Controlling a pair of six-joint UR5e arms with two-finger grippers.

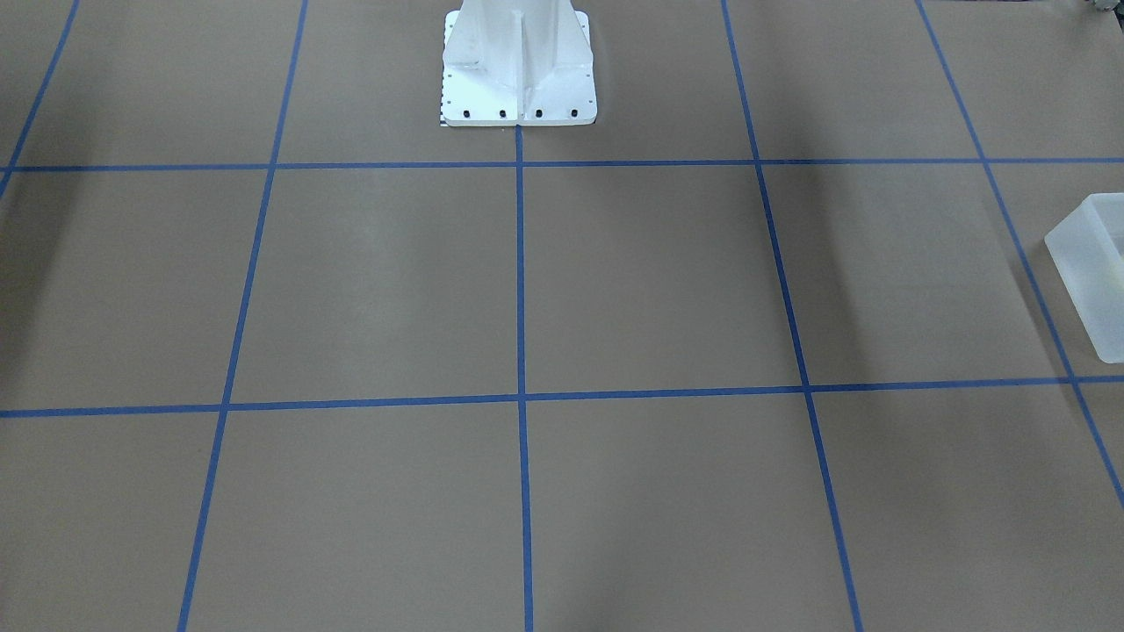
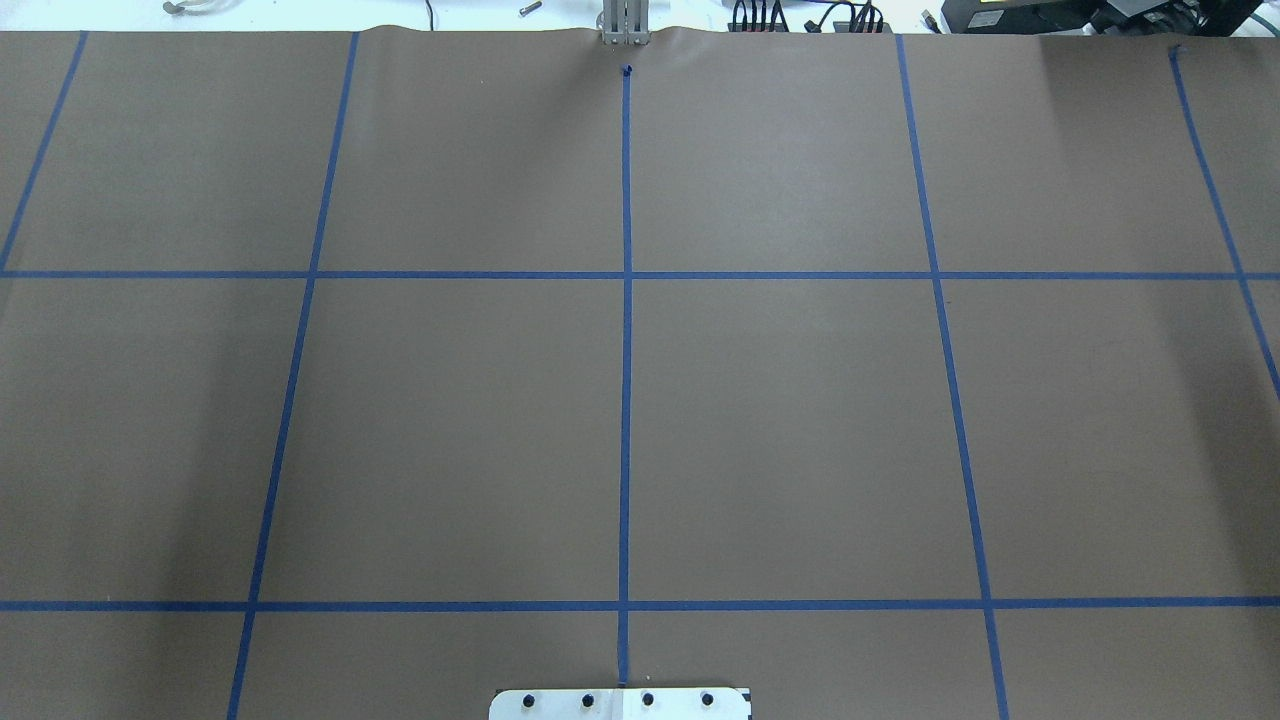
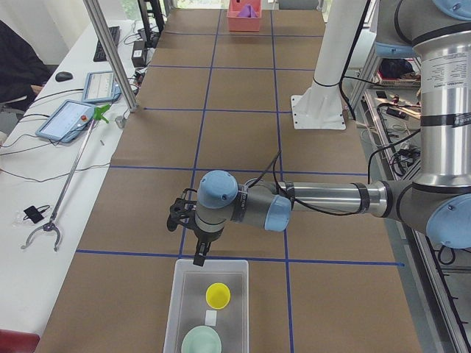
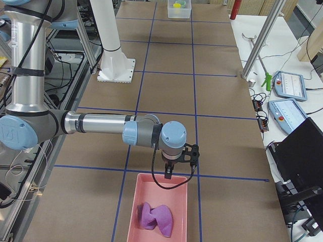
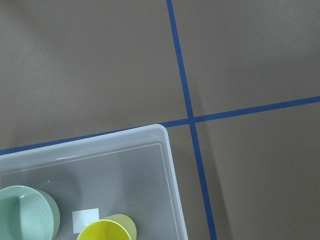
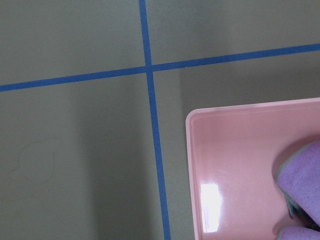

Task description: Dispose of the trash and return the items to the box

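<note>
Hovering left tool (image 3: 199,257), above box (image 3: 174,305) rim

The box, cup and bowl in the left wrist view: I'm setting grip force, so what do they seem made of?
Box: likely frosted translucent plastic; the brown table shows dimly through it, and its rim looks moulded. Cup: probably opaque yellow plastic, smooth and thin-walled. Bowl: pale mint green, likely plastic, with faint rings inside; glazed ceramic cannot be ruled out.
</note>
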